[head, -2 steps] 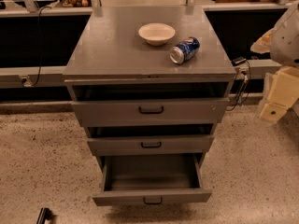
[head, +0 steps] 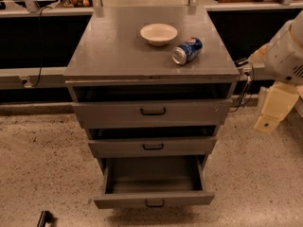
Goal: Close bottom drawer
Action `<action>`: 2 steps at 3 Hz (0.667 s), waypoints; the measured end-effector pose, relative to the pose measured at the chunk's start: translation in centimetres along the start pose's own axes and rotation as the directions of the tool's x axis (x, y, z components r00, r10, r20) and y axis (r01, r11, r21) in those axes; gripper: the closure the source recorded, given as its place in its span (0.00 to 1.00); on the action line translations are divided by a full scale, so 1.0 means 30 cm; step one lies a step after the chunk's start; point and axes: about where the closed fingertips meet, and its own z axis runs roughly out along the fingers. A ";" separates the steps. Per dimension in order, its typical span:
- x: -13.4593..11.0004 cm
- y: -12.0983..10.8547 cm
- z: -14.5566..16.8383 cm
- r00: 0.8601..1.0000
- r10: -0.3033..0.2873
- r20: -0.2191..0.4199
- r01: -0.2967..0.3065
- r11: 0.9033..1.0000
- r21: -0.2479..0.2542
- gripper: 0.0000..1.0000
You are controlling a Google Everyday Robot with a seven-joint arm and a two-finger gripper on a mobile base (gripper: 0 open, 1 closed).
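The grey cabinet (head: 151, 112) stands where it did a moment ago, and its three drawers sit just as far out as before. The only change is at the right edge, where the robot arm (head: 289, 51) has dropped a little and edged toward the cabinet.

The bottom drawer (head: 154, 198) is the lowest of the three and is pulled well out toward the camera, its open box facing up. The low flat front runs left to right, and that is its long axis. The box sides reach back under the middle drawer (head: 152, 147). A small black pull handle (head: 155, 203) sits at the centre of the front. The upper drawer (head: 151, 112) and the middle one each stand out only slightly.

The tool (head: 271, 112) hangs as a pale block below the arm's rounded joint. It is right of the cabinet, at about the height of the upper drawer, well apart from the bottom drawer and touching nothing. It is fully open — it holds nothing that shows.

On the worktop (head: 113, 46) a white bowl (head: 158, 33) stands upright. Near it, to the right, a blue can (head: 187, 51) lies on its side.
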 end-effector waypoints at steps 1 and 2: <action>0.052 0.086 0.148 0.998 -0.045 0.041 0.044 0.999 0.005 0.00; 0.084 0.098 0.215 0.997 -0.070 0.044 0.069 0.997 0.033 0.00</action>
